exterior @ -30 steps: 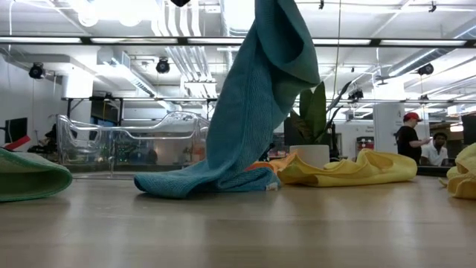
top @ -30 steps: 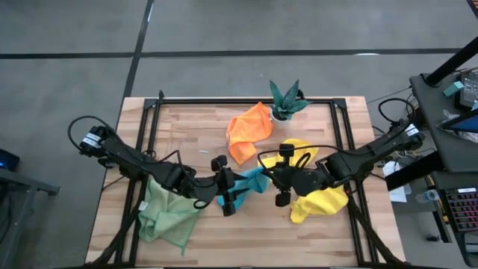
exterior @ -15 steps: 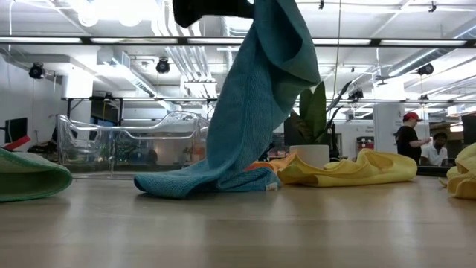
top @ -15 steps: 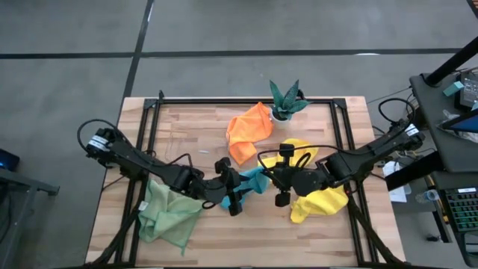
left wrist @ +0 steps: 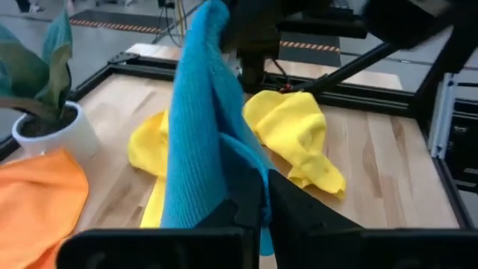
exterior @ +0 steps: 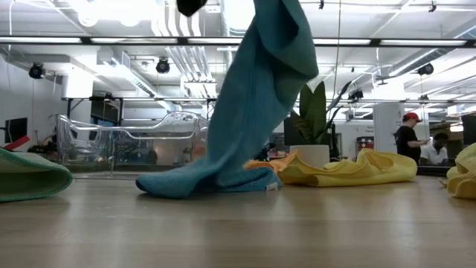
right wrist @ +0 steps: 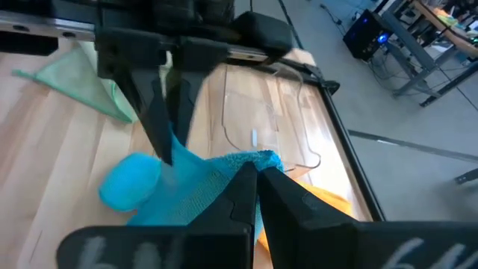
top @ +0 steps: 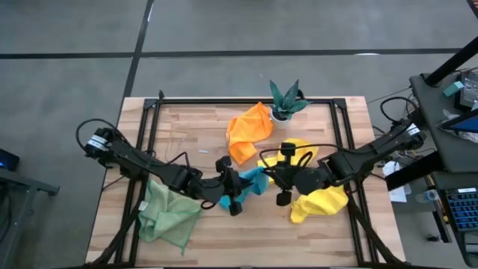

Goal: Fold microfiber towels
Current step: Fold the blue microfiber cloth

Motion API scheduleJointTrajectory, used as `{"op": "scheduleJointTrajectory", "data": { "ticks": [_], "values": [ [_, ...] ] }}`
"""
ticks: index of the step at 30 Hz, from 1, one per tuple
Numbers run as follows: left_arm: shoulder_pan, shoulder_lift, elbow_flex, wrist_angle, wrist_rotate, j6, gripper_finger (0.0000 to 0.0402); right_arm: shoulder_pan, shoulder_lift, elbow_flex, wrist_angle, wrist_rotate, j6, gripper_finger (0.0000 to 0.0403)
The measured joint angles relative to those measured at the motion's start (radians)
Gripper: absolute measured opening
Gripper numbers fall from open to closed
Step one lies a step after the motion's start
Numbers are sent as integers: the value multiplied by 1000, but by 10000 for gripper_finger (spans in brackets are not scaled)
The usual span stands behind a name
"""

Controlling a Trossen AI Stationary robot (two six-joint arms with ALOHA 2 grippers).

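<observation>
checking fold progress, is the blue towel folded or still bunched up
Bunched, not folded: blue towel hangs lifted from both grippers, its lower end crumpled on the table.

The bright blue towel (top: 250, 183) is hanging stretched above the table's middle, its lower end (exterior: 201, 181) trailing crumpled on the wood. The orange towel (top: 249, 132) is lying bunched toward the far edge. Two yellow towels are lying rumpled to the right, one (top: 300, 152) beyond the other (top: 319, 203). The pale green towel (top: 169, 215) is sprawling at the near left.
</observation>
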Motion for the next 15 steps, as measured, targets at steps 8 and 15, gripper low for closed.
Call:
{"op": "scheduleJointTrajectory", "data": {
  "ticks": [8,15],
  "values": [
    [-66,-124,30,54,-85,221,0,0,-132,0,25,-2,-2,8],
    [-93,-228,26,253,-84,441,0,2,-242,0,221,-89,-26,8]
  ]
}}
